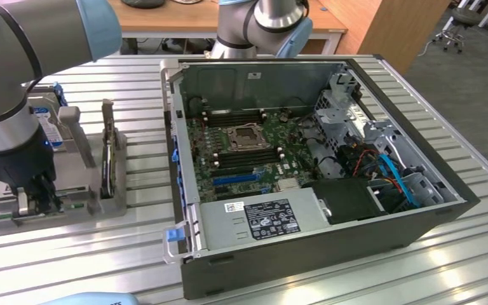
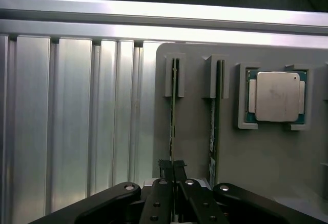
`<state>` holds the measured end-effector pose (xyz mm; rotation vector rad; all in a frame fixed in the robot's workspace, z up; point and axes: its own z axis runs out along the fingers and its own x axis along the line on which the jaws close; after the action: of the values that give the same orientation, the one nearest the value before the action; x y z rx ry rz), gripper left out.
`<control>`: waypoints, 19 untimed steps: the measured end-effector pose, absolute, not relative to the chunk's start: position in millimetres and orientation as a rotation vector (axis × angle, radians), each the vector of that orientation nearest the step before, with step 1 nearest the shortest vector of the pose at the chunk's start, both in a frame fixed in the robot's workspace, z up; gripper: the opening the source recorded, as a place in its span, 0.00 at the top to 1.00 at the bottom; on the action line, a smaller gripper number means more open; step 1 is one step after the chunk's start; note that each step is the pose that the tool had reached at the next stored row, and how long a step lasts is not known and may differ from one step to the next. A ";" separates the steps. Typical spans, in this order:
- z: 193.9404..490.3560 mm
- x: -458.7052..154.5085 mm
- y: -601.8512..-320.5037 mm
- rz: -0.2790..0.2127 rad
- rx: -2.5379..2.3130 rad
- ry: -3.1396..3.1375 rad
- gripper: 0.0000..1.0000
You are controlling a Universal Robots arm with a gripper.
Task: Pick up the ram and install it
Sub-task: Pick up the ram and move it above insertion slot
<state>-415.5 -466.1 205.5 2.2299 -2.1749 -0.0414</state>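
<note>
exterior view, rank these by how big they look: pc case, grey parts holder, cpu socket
1. pc case
2. grey parts holder
3. cpu socket, clearly smallest, though it sits farther from the camera

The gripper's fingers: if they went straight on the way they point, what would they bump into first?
The ram: the fingers look shut on that thin green stick, which stands on edge in the grey holder. Pushing on would probably just press it deeper into the holder's slot.

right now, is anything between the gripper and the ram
Nothing visible: the gripper is shut on the ram, standing on edge in a slot of the gray holder. A second stick sits apart in the neighbouring slot.
</note>
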 end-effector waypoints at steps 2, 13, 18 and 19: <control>207.4 -415.5 -466.0 -0.041 2.230 -2.175 0.89; 221.2 -415.5 -466.0 -0.041 2.230 -2.175 0.89; 229.5 -415.5 -466.1 -0.041 2.230 -2.175 0.89; 231.2 -415.5 -466.0 -0.041 2.230 -2.175 0.89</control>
<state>-415.5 -466.0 231.2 2.2299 -2.1750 -0.0414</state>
